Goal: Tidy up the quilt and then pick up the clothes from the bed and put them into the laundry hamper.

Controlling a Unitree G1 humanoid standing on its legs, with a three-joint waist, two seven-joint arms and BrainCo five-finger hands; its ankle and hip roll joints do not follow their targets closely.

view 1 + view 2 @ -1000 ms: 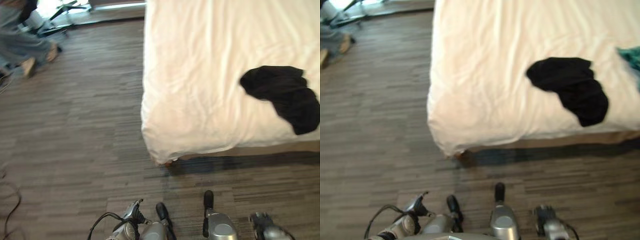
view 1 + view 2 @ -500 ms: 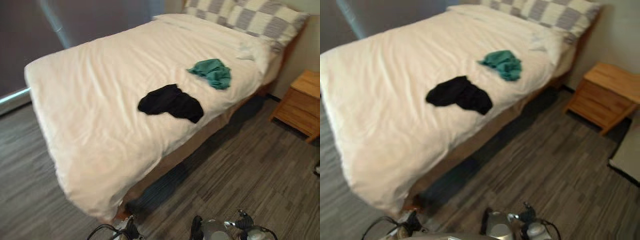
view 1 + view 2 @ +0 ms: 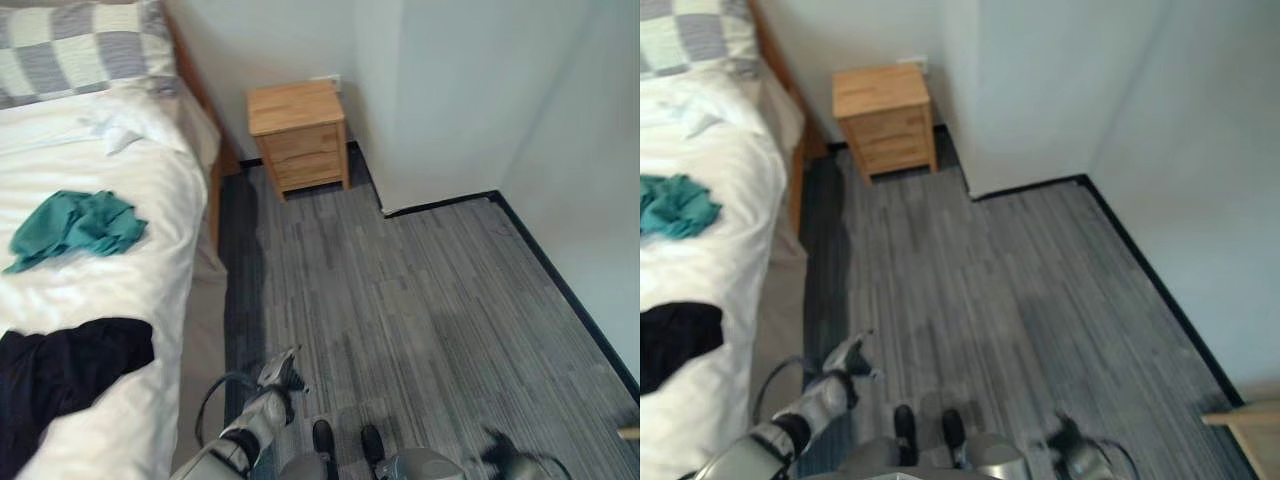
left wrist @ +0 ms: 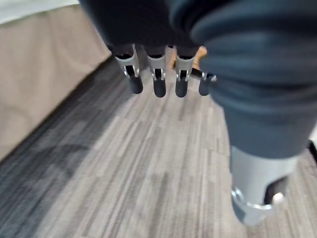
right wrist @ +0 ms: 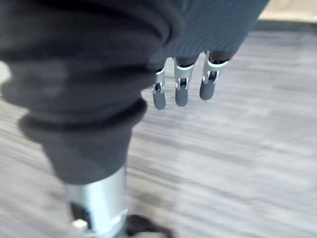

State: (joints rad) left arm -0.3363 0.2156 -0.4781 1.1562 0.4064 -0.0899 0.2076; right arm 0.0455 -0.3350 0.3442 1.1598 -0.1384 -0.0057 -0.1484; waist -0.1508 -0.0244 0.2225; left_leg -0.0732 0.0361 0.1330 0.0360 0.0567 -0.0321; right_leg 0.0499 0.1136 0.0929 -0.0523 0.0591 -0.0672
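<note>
1. The bed (image 3: 205, 200) runs along the robot's left, with a white quilt (image 3: 90, 290) spread over it.
2. A teal garment (image 3: 75, 225) lies bunched on the quilt, towards the pillow end.
3. A black garment (image 3: 60, 370) lies on the quilt nearer the robot, close to the bed's edge and well apart from the teal one.
4. A checked pillow (image 3: 80, 55) sits at the head of the bed.
5. A wooden nightstand (image 3: 297, 135) stands just beside the bed's head, against the wall (image 3: 470, 90).
6. Grey wood-look floor (image 3: 420, 300) stretches between the bed and the wall.
7. The left hand (image 3: 280, 375) hangs low over the floor, just beside the bed's side; in its wrist view the fingers (image 4: 156, 82) hang straight and relaxed, holding nothing.
8. The right hand (image 3: 510, 460) hangs low over the floor on the robot's right; its wrist view shows the fingers (image 5: 181, 89) loose and straight, empty.
9. A light wooden edge (image 3: 1240, 415) pokes in at the far right, low down; what it belongs to I cannot tell.
10. Both garments are on the bed, touched by neither hand.
</note>
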